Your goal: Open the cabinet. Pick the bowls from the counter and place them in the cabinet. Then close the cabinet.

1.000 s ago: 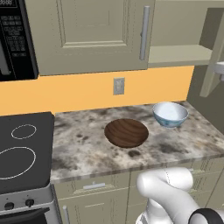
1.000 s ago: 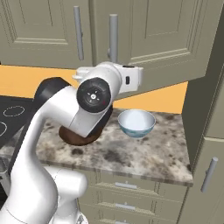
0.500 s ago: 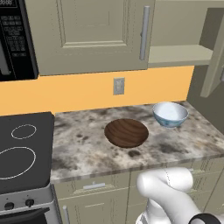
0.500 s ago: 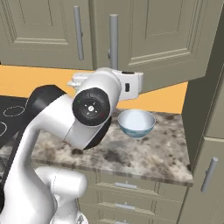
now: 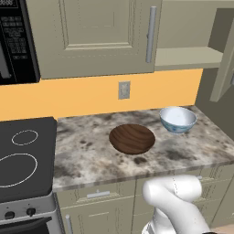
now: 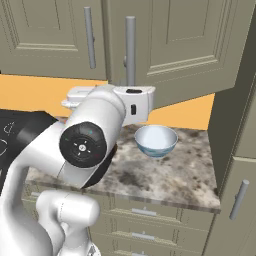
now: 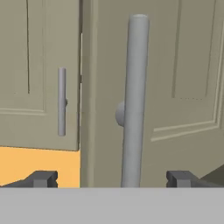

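The cabinet (image 5: 91, 36) has its left door closed and its right door (image 6: 185, 45) swung out, baring a shelf (image 5: 187, 57). In the hand view my gripper (image 7: 111, 179) is open, its fingertips (image 7: 41, 178) wide apart on either side of the open door's silver bar handle (image 7: 133, 100), which stands a little ahead and untouched. A dark-brown wooden bowl (image 5: 131, 138) sits mid-counter. The white and light-blue bowl (image 5: 178, 119) rests to its right, also seen as the white and light-blue bowl (image 6: 156, 140) in the right base view. Both lie on the speckled counter (image 5: 91, 155).
A black stove top (image 5: 23, 160) lies left of the counter, with a microwave (image 5: 16, 41) above it. A wall outlet (image 5: 123, 90) is set in the orange backsplash. Drawers (image 6: 145, 220) run below the counter. A tall side cabinet (image 6: 240, 150) stands at the right.
My arm's elbow has sunk lower and the hand has drawn back slightly from the door handle. The jaws have spread a bit wider. Bowls and door have not moved.
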